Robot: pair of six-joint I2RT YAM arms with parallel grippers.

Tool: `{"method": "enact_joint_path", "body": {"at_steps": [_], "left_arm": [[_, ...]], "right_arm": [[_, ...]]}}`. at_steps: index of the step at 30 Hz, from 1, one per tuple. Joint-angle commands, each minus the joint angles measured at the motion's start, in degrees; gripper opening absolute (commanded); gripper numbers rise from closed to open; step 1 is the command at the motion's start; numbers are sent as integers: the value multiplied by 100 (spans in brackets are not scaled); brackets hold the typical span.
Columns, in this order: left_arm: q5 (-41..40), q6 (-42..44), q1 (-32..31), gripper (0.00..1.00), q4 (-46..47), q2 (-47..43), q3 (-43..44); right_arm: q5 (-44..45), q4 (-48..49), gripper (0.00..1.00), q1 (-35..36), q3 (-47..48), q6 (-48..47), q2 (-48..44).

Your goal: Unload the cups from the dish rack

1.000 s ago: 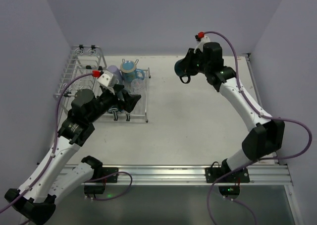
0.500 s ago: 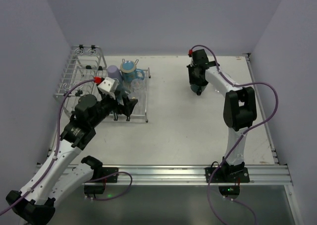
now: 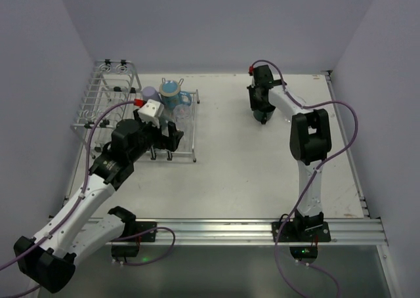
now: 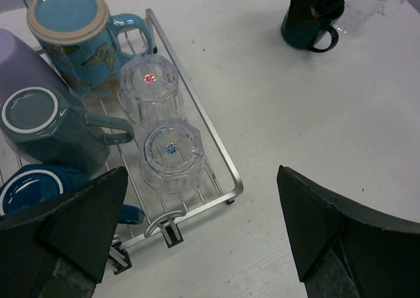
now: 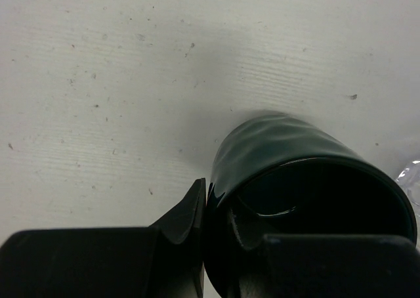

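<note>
Placing step. Right gripper (image 5: pixel 216 227) clamps the dark teal mug (image 5: pixel 282 147) by its rim, mug apparently seated on the table (image 5: pixel 98 81) beneath; release comes next. Left gripper (image 4: pixel 200 212), jaws apart, hovers above the dish rack (image 4: pixel 197 109) and its glasses (image 4: pixel 172 155).

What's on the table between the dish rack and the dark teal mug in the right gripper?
Nothing: the left wrist view shows only bare table between the dish rack and the dark teal mug.

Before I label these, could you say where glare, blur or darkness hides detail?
Left wrist: sharp, with red and blue glints on the two glasses. Right wrist: the dark teal mug and jaws are near-black, its interior unreadable. Top external: evenly lit, soft shadows only.
</note>
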Motion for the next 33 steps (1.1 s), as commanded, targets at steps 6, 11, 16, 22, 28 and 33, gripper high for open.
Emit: {"method": "enact_joint_path", "body": {"at_steps": [6, 11, 16, 22, 28, 33], "left_arm": [[-487, -72, 16, 100, -431, 448, 438], [-847, -327, 16, 100, -818, 747, 658], [-830, -661, -81, 100, -863, 1019, 763], [-1312, -925, -468, 100, -810, 1538, 1009], [-1840, -995, -582, 100, -625, 2161, 1150], [-2315, -995, -591, 96, -406, 2417, 1211]], "right_arm": [[81, 139, 13, -88, 104, -11, -131], [142, 131, 38, -88, -89, 138, -394], [-182, 297, 78, -88, -326, 314, -982], [-690, 744, 95, -96, -1036, 647, -2150], [-1447, 2095, 92, -79, -2686, 1384, -3862], [-2230, 2872, 88, 9, -3595, 1852, -4683]]}}
